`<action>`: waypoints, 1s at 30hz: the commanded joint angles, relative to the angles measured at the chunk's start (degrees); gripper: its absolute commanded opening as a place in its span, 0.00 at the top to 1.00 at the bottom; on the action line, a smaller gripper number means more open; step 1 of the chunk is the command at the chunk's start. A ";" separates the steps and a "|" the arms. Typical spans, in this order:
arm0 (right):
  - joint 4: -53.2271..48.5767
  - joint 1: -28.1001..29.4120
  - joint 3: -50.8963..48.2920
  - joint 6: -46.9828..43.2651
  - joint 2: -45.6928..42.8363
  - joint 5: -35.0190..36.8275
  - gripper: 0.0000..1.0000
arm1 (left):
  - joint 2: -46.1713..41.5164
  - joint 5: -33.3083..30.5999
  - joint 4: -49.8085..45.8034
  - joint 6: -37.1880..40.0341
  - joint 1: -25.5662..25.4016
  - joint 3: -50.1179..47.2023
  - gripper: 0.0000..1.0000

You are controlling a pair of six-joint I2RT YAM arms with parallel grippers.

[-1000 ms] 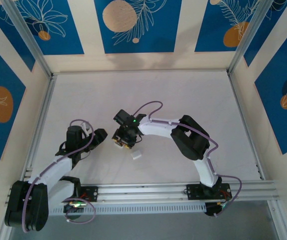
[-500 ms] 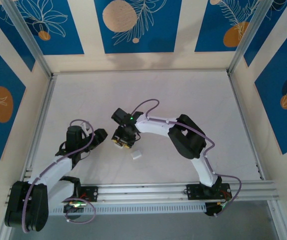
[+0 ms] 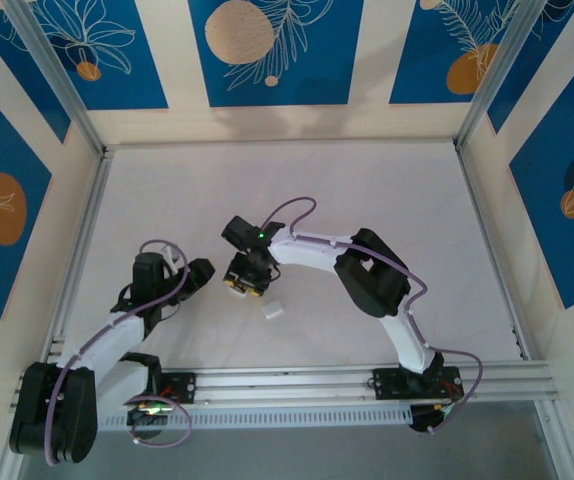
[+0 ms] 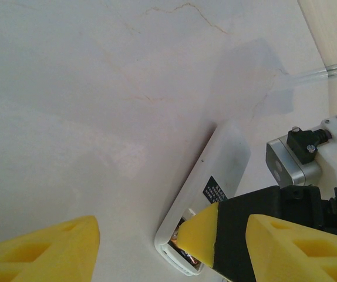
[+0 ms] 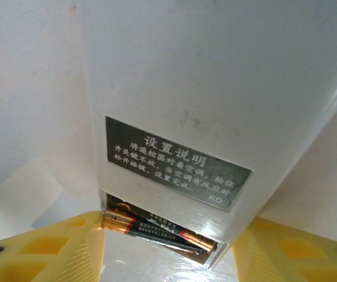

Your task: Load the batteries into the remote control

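Note:
The remote control (image 5: 215, 88) lies back-up on the white table, its dark label (image 5: 177, 167) facing me. At its near end the compartment is uncovered, and two batteries (image 5: 157, 230) lie inside, the front one slightly askew. My right gripper (image 5: 168, 249) is partly shut against both sides of that end, its left finger (image 5: 68, 247) touching a battery's gold tip. In the left wrist view the remote (image 4: 218, 170) lies diagonally, with a right-gripper finger (image 4: 199, 234) over its compartment. My left gripper (image 4: 174, 255) is open, holds nothing, and sits just left of the remote. From above, the two grippers (image 3: 203, 270) (image 3: 244, 285) sit close together.
A small loose white squarish piece (image 3: 273, 311) lies on the table just right of and nearer than the right gripper. An aluminium rail (image 3: 297, 380) runs along the near edge, and frame posts (image 3: 85, 225) bound the sides. Bare table (image 3: 297, 190) stretches behind the arms.
The right arm has edged slightly left over the remote's end. The left arm has not moved.

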 commanded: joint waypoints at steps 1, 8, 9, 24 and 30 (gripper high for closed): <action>-3.90 0.11 -0.85 -1.15 2.04 -0.29 0.43 | -0.80 -0.18 -0.17 0.73 0.93 -0.44 0.33; -6.11 -0.20 0.37 -1.71 4.38 -0.82 0.44 | -0.82 0.00 0.00 0.64 1.00 -0.48 0.33; -6.49 -0.14 0.70 -1.97 4.77 -0.85 0.44 | -0.87 -0.05 -0.01 0.63 1.07 -0.45 0.33; -13.06 -0.04 5.38 -4.45 9.99 -1.38 0.38 | -1.14 0.27 0.04 0.56 1.00 -0.62 0.33; -11.49 -0.12 3.84 -3.97 8.95 -1.37 0.45 | -1.25 0.26 0.04 0.55 1.10 -0.79 0.33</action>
